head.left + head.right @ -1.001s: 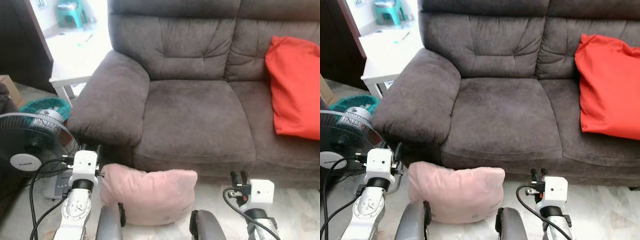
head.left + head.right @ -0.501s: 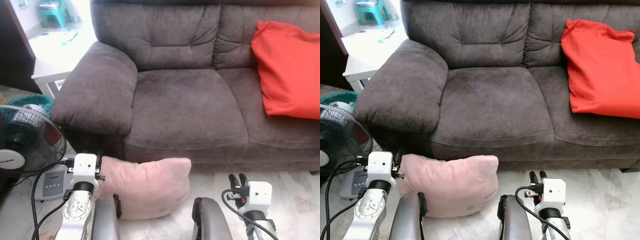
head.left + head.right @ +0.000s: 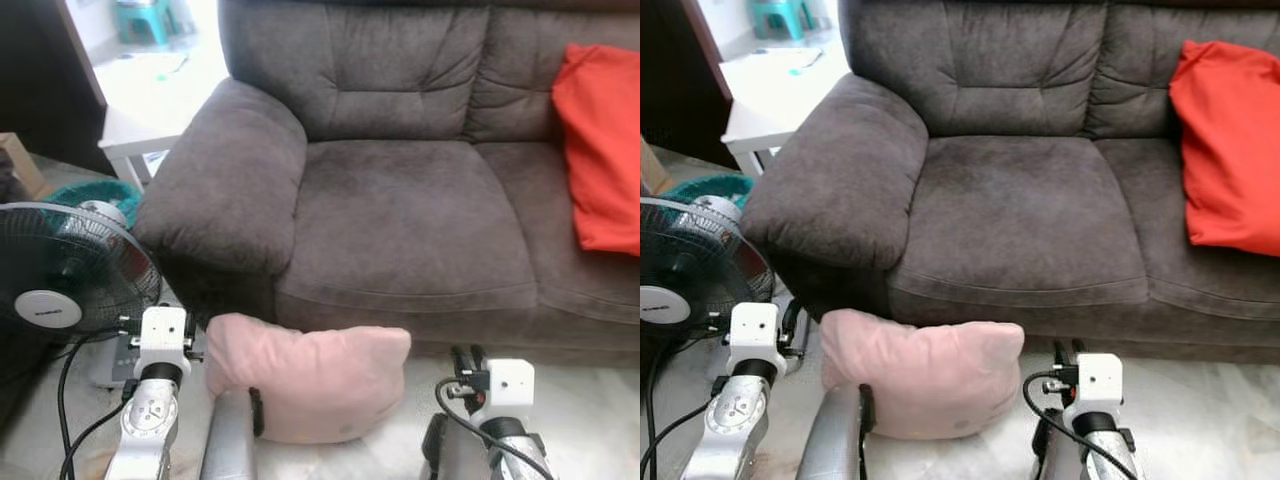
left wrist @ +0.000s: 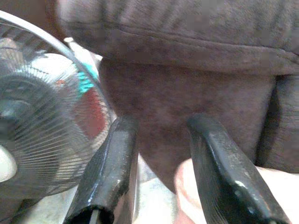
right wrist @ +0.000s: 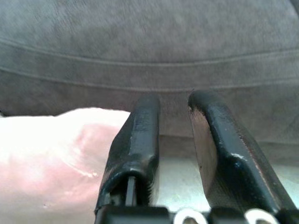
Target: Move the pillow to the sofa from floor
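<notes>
**A:** Head views first. Where is the pillow?

**B:** The pink pillow [image 3: 310,383] lies on the floor [image 3: 590,405], against the front base of the grey sofa [image 3: 400,220], below the seat nearest the sofa's armrest. A red cushion [image 3: 603,150] leans at the far end of the sofa seat. A standing fan [image 3: 60,275] is on the floor beside the armrest.

**A:** Gripper positions?

**B:** The left gripper [image 3: 192,322] is low, between the fan and the pillow's end nearest the armrest. The right gripper [image 3: 465,357] is low on the pillow's other side, just beside it, facing the sofa base.

**A:** Left wrist view?

**B:** The left gripper's fingers [image 4: 110,172] are spread with a clear gap. The armrest's front face fills the gap; one finger lies over a corner of the pillow, and I cannot tell whether it touches. Nothing is pinched.

**A:** Right wrist view?

**B:** The right gripper's fingers [image 5: 135,149] are spread apart, pinching nothing. The pillow sits just beside one finger, outside the gap.
</notes>
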Tool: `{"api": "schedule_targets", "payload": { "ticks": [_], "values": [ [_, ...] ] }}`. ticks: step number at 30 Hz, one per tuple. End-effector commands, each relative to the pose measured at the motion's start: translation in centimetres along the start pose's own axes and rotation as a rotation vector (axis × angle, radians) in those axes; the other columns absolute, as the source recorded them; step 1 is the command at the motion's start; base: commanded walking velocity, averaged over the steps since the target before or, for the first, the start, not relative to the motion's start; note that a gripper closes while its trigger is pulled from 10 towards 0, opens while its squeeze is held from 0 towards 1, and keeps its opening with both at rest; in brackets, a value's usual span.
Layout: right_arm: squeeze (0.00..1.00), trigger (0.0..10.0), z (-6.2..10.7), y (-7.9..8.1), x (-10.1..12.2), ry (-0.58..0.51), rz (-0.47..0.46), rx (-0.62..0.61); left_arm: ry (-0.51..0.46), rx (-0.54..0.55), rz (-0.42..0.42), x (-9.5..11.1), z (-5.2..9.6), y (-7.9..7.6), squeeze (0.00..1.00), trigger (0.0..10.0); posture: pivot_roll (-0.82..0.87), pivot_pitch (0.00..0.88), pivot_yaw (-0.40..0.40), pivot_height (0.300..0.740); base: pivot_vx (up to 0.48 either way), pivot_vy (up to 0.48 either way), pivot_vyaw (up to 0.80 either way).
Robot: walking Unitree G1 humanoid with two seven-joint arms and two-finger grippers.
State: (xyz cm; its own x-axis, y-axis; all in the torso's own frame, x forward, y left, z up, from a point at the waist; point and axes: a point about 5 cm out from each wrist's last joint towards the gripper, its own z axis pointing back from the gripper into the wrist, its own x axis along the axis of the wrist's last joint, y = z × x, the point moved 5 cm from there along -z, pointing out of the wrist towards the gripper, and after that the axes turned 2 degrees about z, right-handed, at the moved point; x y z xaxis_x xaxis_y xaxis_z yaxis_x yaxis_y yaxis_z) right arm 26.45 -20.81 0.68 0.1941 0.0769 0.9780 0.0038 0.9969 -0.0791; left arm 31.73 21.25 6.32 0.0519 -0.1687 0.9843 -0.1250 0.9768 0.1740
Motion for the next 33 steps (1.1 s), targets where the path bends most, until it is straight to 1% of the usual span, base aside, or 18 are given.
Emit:
{"api": "schedule_targets", "payload": {
  "ticks": [1, 7, 11, 20, 23, 24, 25, 28, 29, 30, 32, 33],
  "values": [
    [0.0, 10.0, 0.3, -0.3, -0.5, 0.017, 0.026, -0.001, 0.034, -0.009, 0.011, -0.7, 0.0, -0.3, 0.0, 10.0, 0.02, 0.01, -0.022, 0.472, 0.296, 0.0, 0.0],
    [0.0, 10.0, 0.3, -0.3, -0.6, 0.022, 0.018, -0.005, 0.036, -0.007, 0.009, -0.8, 0.0, -0.2, 0.0, 10.0, 0.02, 0.011, -0.021, 0.472, 0.312, 0.0, 0.74],
    [0.0, 10.0, 0.1, -0.1, -0.8, 0.03, -0.002, -0.005, 0.035, -0.01, 0.007, -0.8, -0.1, -0.2, 0.0, 10.0, 0.02, 0.011, -0.021, 0.472, 0.315, 0.0, 0.0],
    [0.0, 10.0, 0.0, -0.1, -0.9, 0.038, 0.0, -0.004, 0.036, -0.022, 0.012, -0.8, -0.1, -0.5, 0.0, 10.0, 0.02, 0.011, -0.021, 0.472, 0.322, 0.0, 0.0],
    [0.0, 10.0, 0.0, -0.1, -1.0, 0.041, -0.002, -0.005, 0.089, -0.076, 0.027, -1.9, 0.1, -1.3, 0.0, 10.0, 0.03, 0.012, -0.021, 0.472, 0.0, 0.0, 0.0],
    [0.0, 10.0, 0.0, -0.1, -1.0, 0.041, -0.002, -0.004, 0.125, -0.101, 0.038, -2.6, 0.3, -1.7, 0.0, 10.0, 0.03, 0.012, -0.021, 0.472, 0.0, 0.0, 0.0],
    [0.0, 10.0, 0.0, 0.0, -1.0, 0.043, -0.003, -0.004, 0.19, -0.125, 0.053, -4.0, 0.8, -2.1, 0.0, 10.0, 0.03, 0.011, -0.021, 0.472, 0.0, 0.0, 0.0],
    [0.0, 10.0, 0.0, -0.1, -1.0, 0.041, -0.006, -0.004, 0.262, -0.087, 0.069, -5.9, 1.5, -1.5, 0.0, 10.0, 0.02, 0.013, -0.021, 0.472, 0.0, 0.0, 0.0],
    [0.0, 10.0, 0.0, -0.1, -1.0, 0.041, -0.006, -0.004, 0.262, -0.087, 0.069, -5.9, 1.5, -1.5, 0.0, 10.0, 0.02, 0.013, -0.021, 0.472, 0.0, 0.0, 0.0],
    [0.0, 10.0, 0.0, 0.0, -1.1, 0.042, -0.005, -0.003, 0.284, -0.07, 0.062, -6.5, 1.7, -1.1, 0.0, 10.0, 0.02, 0.014, -0.021, 0.472, 0.0, 0.0, 0.0],
    [0.0, 10.0, 0.0, 0.0, -1.1, 0.043, -0.005, -0.003, 0.3, -0.063, 0.069, -7.0, 1.9, -0.9, 0.0, 10.0, 0.02, 0.016, -0.022, 0.472, 0.0, 0.0, 0.0],
    [0.0, 10.0, 0.0, 0.0, -1.1, 0.044, -0.005, -0.003, 0.33, -0.052, 0.069, -7.7, 1.9, -0.4, 0.0, 10.0, 0.02, 0.018, -0.023, 0.472, 0.0, 0.0, 0.0]
  ]
}}
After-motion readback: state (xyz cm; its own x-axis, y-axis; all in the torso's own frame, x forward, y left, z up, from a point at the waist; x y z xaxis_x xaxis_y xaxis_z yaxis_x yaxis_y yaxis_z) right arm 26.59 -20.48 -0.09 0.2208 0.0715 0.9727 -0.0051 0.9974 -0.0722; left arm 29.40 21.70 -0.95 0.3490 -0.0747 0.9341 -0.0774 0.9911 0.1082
